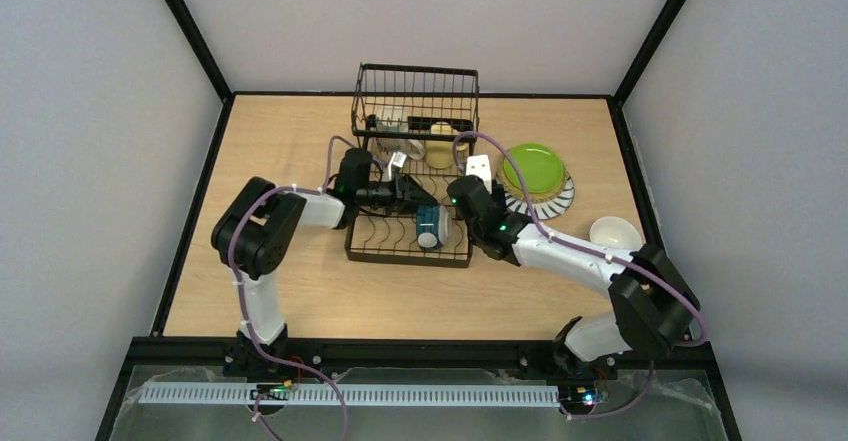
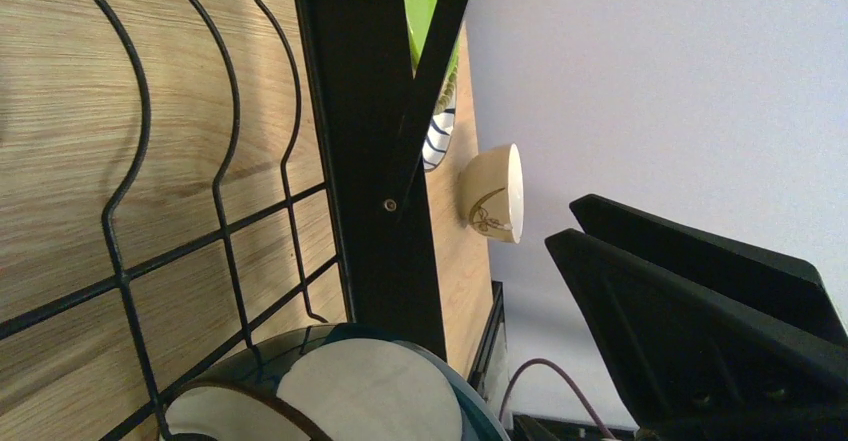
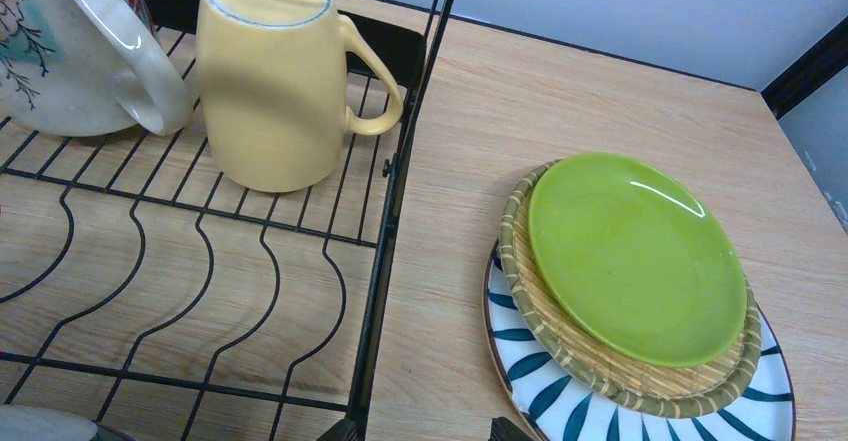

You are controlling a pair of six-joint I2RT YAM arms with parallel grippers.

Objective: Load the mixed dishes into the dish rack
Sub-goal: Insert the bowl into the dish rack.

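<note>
Blue-patterned mug [image 1: 432,227] lies sideways in dish rack [image 1: 400,259], wires cradling it; my left tool [image 1: 415,197] wide, empty. Right tool [image 3: 425,431] wide, facing plates [image 3: 640,261], rack's three o'clock.

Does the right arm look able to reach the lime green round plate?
Probably yes: the open right gripper hangs beside the lime green round plate, which lies uncovered atop the tan plate.

Left arm [image 1: 262,236]: elbow bent, reaching right.
Left gripper [image 1: 408,194]: jaws wide apart.
Right arm [image 1: 580,256]: stretched left.
Right gripper [image 1: 463,193]: jaws apart.

Glossy green plate [image 3: 635,256], metal-wire rack [image 3: 385,171]
</note>
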